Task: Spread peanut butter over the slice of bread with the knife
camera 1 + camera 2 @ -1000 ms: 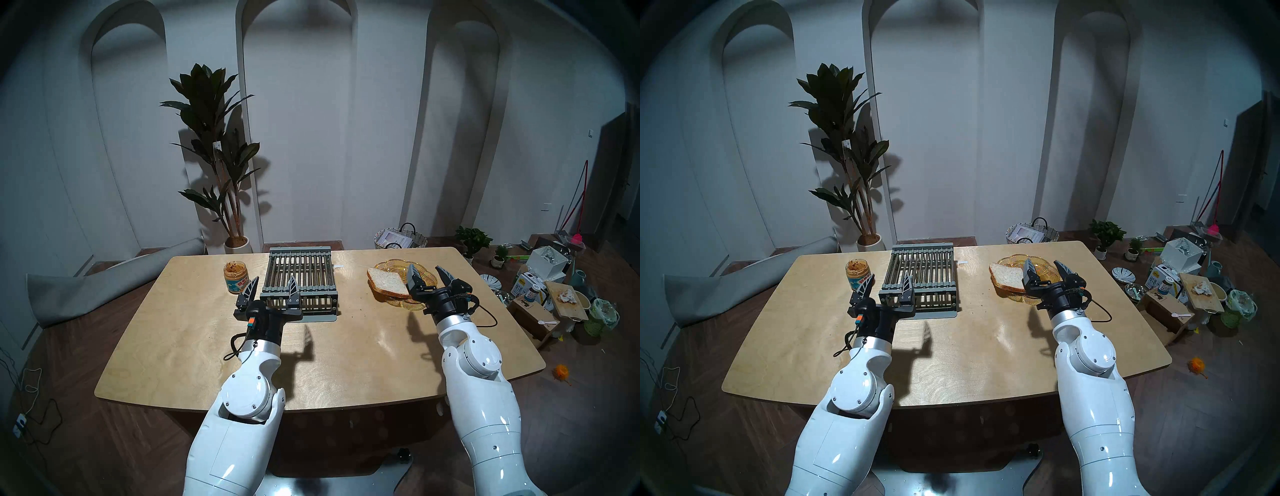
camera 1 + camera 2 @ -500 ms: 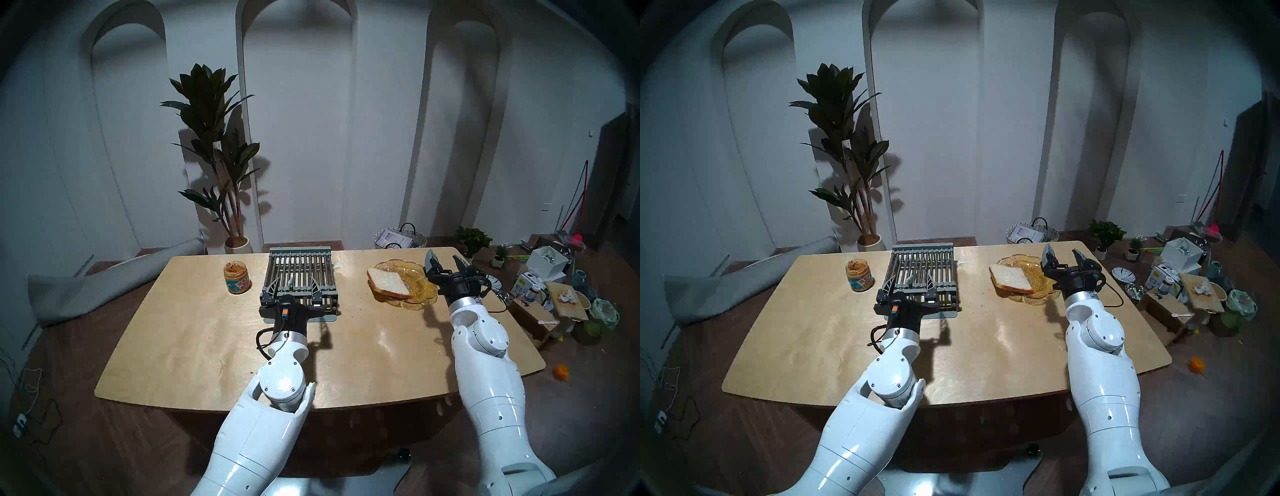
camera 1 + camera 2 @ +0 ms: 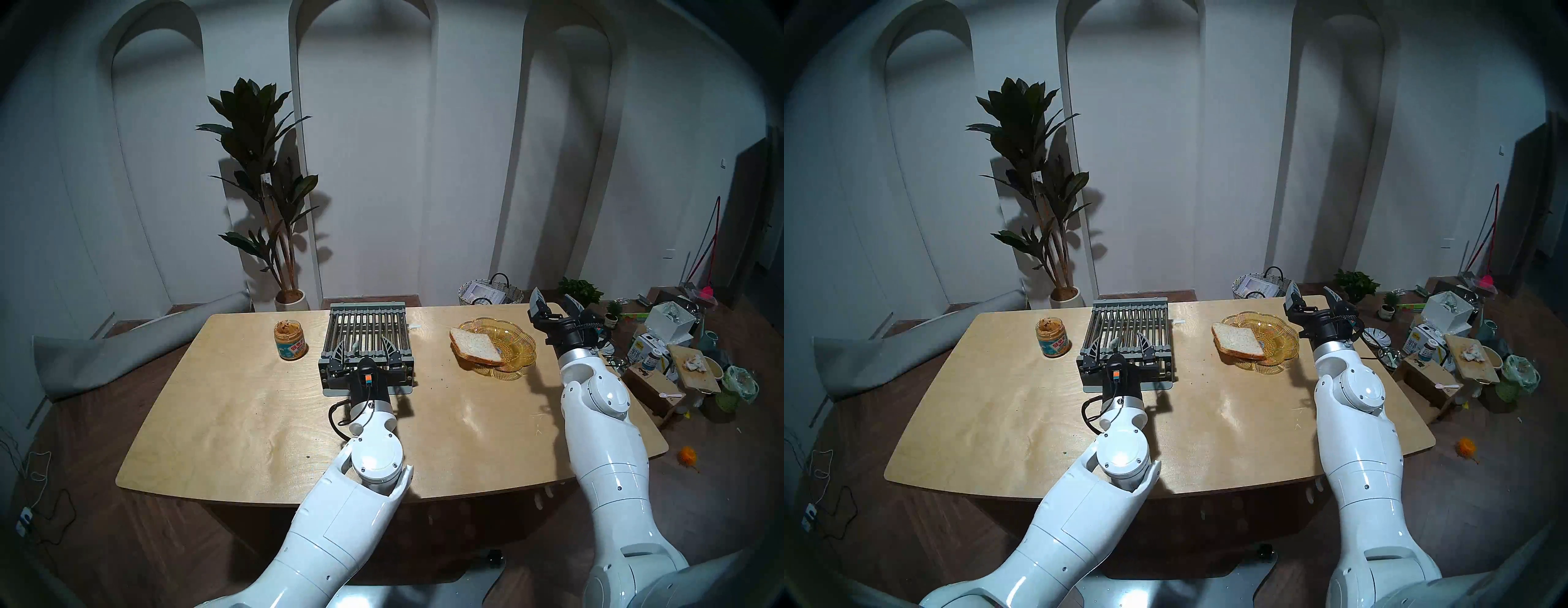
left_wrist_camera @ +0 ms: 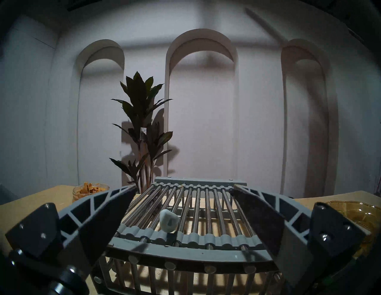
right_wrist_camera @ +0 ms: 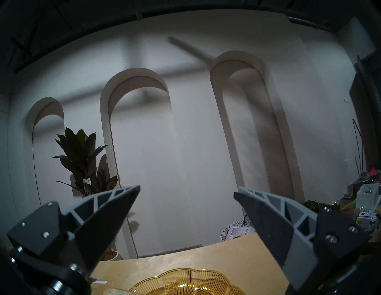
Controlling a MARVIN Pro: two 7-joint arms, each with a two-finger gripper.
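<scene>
Knife (image 4: 169,223) mostly hidden among rack (image 4: 206,208) bars

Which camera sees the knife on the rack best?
The left wrist view: the knife handle's end pokes up between the rack bars, close. Both head views show only a small pale sliver; the right wrist view misses it.

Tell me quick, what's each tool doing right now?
Left tool: open, empty, at the rack by the knife.
Right tool: open, empty, beyond the plate.

Bread (image 3: 474,346) on plate (image 3: 515,342), rack's (image 3: 367,329) right
</scene>
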